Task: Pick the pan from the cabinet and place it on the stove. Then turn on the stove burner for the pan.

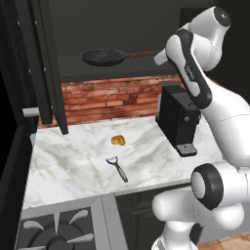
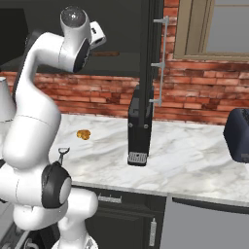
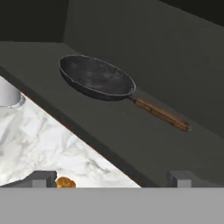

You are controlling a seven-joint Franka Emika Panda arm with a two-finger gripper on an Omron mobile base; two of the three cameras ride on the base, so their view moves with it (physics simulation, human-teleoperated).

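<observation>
The pan [image 1: 103, 57] lies on the shelf of the open cabinet [image 1: 122, 72], its brown handle pointing right toward my hand. In the hand view the pan [image 3: 97, 78] is ahead and a little left, with its handle [image 3: 162, 114] running toward the lower right. My gripper [image 3: 113, 179] is open and holds nothing; its fingertips [image 3: 43, 177] stand wide apart, short of the handle. The cabinet door [image 1: 46, 63] hangs open at the left. A corner of the stove [image 1: 58, 229], with grey grates, shows at the lower left.
On the marble counter [image 1: 78, 156] stand a black coffee machine [image 1: 178, 114], a small peeler [image 1: 118, 168] and a brown food piece [image 1: 118, 140]. A dark toaster [image 2: 238, 136] sits far right. The other open door [image 2: 154, 58] stands edge-on beside my arm.
</observation>
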